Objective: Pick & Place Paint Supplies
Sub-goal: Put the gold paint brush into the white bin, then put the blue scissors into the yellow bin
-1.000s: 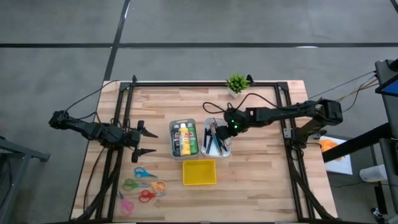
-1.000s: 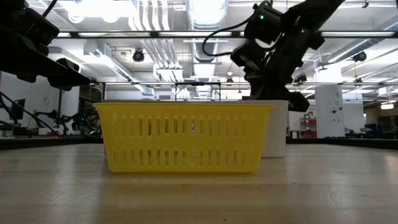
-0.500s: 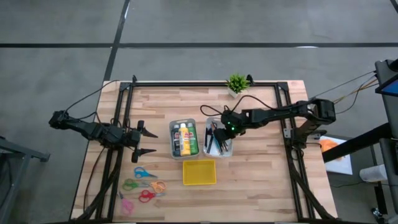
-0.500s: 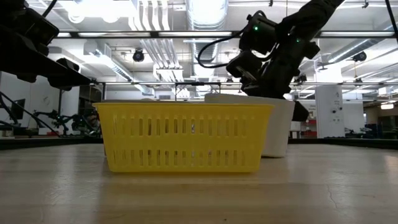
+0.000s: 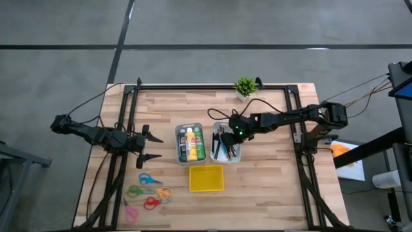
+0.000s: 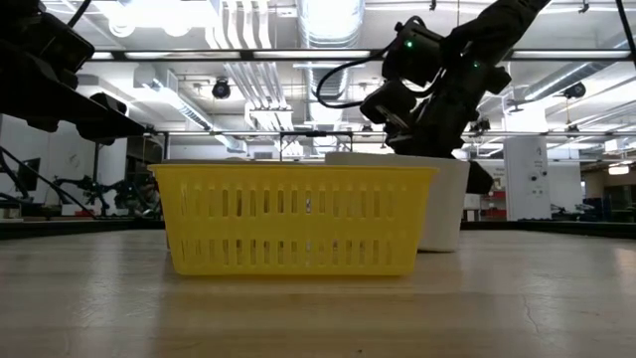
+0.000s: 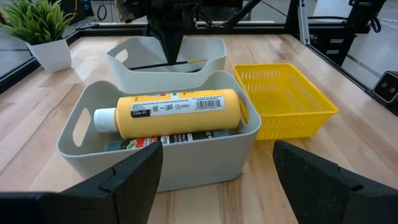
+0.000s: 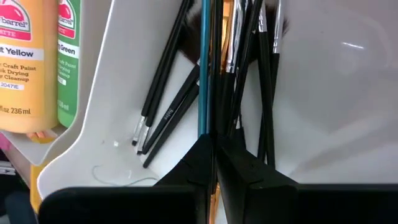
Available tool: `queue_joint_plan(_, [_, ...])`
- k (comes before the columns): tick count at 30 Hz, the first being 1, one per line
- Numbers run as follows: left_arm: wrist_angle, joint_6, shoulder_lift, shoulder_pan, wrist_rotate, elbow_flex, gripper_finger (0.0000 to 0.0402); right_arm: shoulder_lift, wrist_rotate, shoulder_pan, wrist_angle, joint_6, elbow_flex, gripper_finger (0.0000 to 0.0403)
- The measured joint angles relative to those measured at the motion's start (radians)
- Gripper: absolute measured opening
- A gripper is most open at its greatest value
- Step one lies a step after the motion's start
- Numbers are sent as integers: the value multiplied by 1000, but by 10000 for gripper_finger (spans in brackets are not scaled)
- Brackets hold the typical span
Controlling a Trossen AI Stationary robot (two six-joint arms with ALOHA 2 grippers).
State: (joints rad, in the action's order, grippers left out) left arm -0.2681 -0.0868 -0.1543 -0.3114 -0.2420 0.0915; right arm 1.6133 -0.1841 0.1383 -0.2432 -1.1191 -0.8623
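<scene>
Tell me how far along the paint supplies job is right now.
Done: the paint bottles lie in the left bin. In hand: the right gripper is shut on a thin blue-handled brush inside the brush bin. Left: the yellow basket looks empty; the left gripper waits open.

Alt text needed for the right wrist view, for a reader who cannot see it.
The right pincer, shut, reaches into a pale bin among thin dark-handled brushes, apparently pinching a blue stick. Beyond the bin wall lie a yellow paint bottle and a green one.
</scene>
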Motion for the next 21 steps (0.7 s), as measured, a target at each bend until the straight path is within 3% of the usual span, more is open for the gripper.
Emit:
queue_joint_plan(7, [0,0,0,0,0,0,306,-8,4,0,16,0,0,18])
queue_joint_plan(14, [0,0,0,0,0,0,306,-8,3,0,37,9,0,69])
queue_joint_plan(21, [0,0,0,0,0,0,306,-8,3,0,42,14,0,77])
